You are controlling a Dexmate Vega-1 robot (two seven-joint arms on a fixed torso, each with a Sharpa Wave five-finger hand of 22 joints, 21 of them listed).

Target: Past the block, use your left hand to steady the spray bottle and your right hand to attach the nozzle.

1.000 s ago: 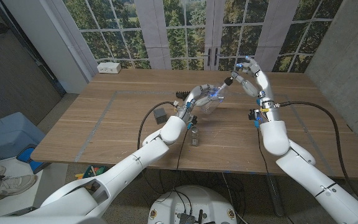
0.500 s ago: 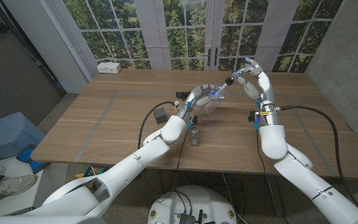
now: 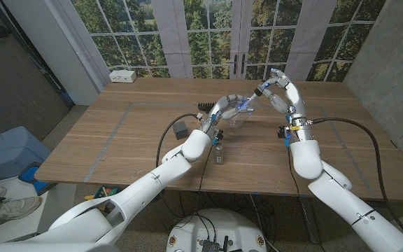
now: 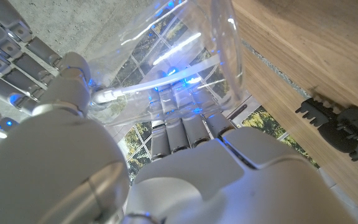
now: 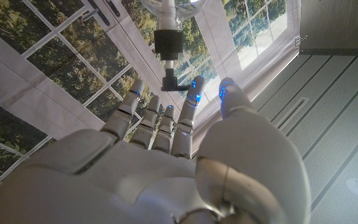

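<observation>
My left hand (image 3: pixel 220 110) grips the clear spray bottle (image 3: pixel 237 115) past the block (image 3: pixel 181 128), lifted off the table and tilted, its neck pointing toward my right hand. In the left wrist view the bottle (image 4: pixel 185 68) lies against my left hand (image 4: pixel 166 174), with a white dip tube inside it. My right hand (image 3: pixel 283 91) is open beside the nozzle (image 3: pixel 260 90) at the bottle's neck. In the right wrist view the nozzle (image 5: pixel 168 59), with its black collar, lines up with the neck, and the fingertips (image 5: pixel 194 87) of my right hand (image 5: pixel 185 162) are open beside its head.
A small capped vial (image 3: pixel 219 155) stands near the table's (image 3: pixel 117 150) front edge by my left forearm. A black comb-like part (image 4: pixel 340 127) lies on the wood behind the bottle. A white power box (image 3: pixel 122 75) sits at the far left corner.
My right hand has shifted slightly toward the bottle's neck, its fingers curling in beside the nozzle. The left hand and bottle have stayed in place.
</observation>
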